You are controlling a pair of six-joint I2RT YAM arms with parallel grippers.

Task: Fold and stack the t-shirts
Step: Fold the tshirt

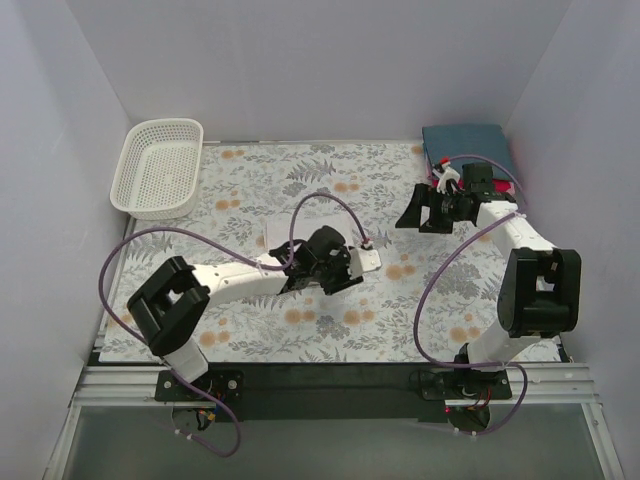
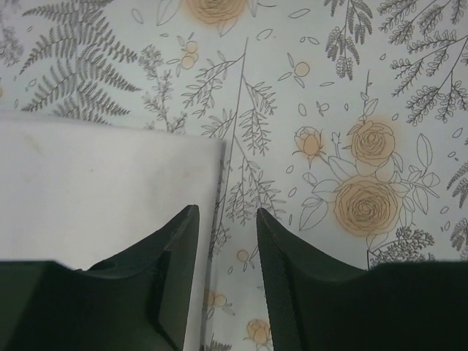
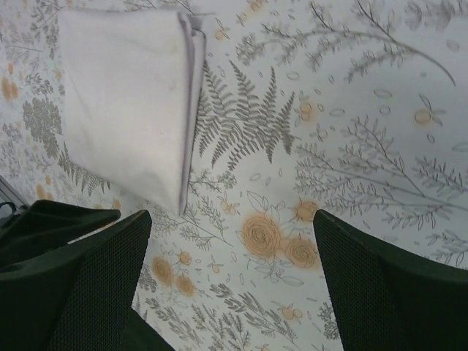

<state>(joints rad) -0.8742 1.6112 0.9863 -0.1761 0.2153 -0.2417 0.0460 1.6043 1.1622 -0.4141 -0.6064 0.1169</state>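
A white t-shirt (image 1: 370,260), folded into a flat rectangle, lies on the floral cloth at mid-table, mostly under my left arm. It also shows in the left wrist view (image 2: 102,183) and the right wrist view (image 3: 124,95). My left gripper (image 1: 348,266) (image 2: 227,213) is open low over the shirt's front edge, one finger above the shirt and the other above the cloth. My right gripper (image 1: 410,214) (image 3: 232,216) is wide open and empty, to the right of the shirt. A folded dark teal shirt (image 1: 468,142) lies at the back right corner. The red shirt shows under it.
A white mesh basket (image 1: 158,168) stands at the back left. The floral table cloth (image 1: 300,190) covers the table. White walls close in the back and both sides. Purple cables loop off both arms.
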